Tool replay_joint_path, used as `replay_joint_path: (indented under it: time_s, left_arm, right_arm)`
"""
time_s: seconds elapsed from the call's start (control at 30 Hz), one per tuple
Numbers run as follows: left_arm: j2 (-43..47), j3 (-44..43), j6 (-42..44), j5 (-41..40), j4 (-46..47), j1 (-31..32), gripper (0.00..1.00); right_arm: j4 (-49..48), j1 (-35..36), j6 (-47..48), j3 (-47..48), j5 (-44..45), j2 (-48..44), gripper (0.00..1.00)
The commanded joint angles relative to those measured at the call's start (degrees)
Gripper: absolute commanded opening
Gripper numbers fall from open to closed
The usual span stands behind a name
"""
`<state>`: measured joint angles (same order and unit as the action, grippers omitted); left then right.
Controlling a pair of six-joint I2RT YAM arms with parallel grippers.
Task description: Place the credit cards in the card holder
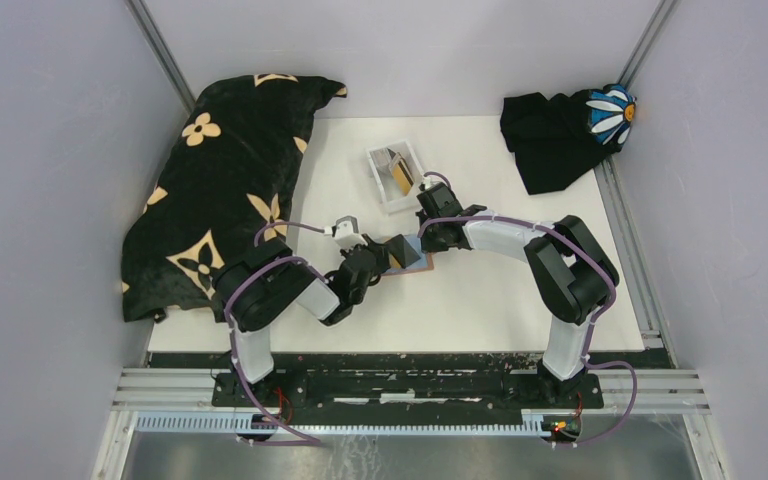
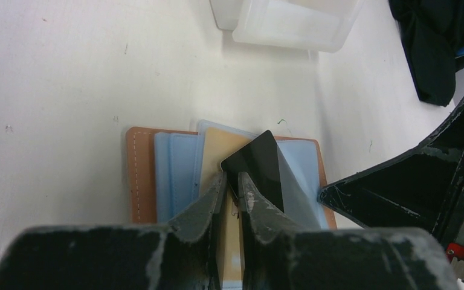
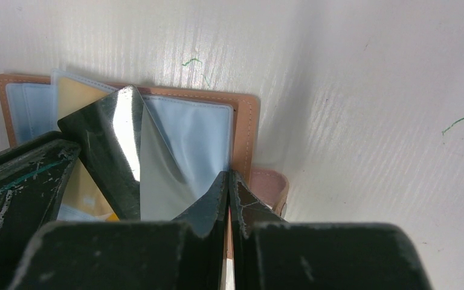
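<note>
The card holder (image 2: 134,175) lies open and flat near the middle of the bench, a little toward the near edge, its tan leather border framing pale blue clear sleeves. One sleeve already shows a gold card (image 2: 226,145). The left gripper (image 2: 234,181) has its fingers clamped on a corner of a black card (image 2: 257,166), which stands tilted above the sleeves with its far corner raised. The right gripper (image 3: 229,181) has its fingers together, apparently pinching the edge of a clear sleeve to hold it up. The card looks thin, stiff, light and glossy, so it is likely to slip or pivot in a corner pinch. A grip along a short edge would probably steer it better. The sleeve is limp and could buckle. The slot's mouth is hidden behind the card and fingers. At the far side, the white tray (image 2: 278,27) is in view, but its remaining cards cannot be counted.
</note>
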<state>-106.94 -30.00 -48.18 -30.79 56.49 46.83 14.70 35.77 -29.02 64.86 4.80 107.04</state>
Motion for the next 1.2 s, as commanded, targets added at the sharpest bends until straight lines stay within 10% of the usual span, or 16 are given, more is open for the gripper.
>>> replay_joint_path:
  time_s: [0.0, 0.7, 1.17]
  left_arm:
    - [-1.35, 1.55, 4.28, 1.79, 8.34, -0.30, 0.17]
    - [-4.48, 6.70, 7.76, 13.93, 22.77, -4.58, 0.03]
    - [-1.85, 3.82, 8.06, 17.70, 11.08, -6.37, 0.03]
  right_arm:
    - [-0.46, 0.77, -0.08, -2.15, -1.07, 6.52, 0.05]
    - [-0.30, 0.75, 0.14, -2.09, -1.02, 6.29, 0.05]
    - [-0.38, 0.73, 0.33, -2.11, -1.02, 6.07, 0.05]
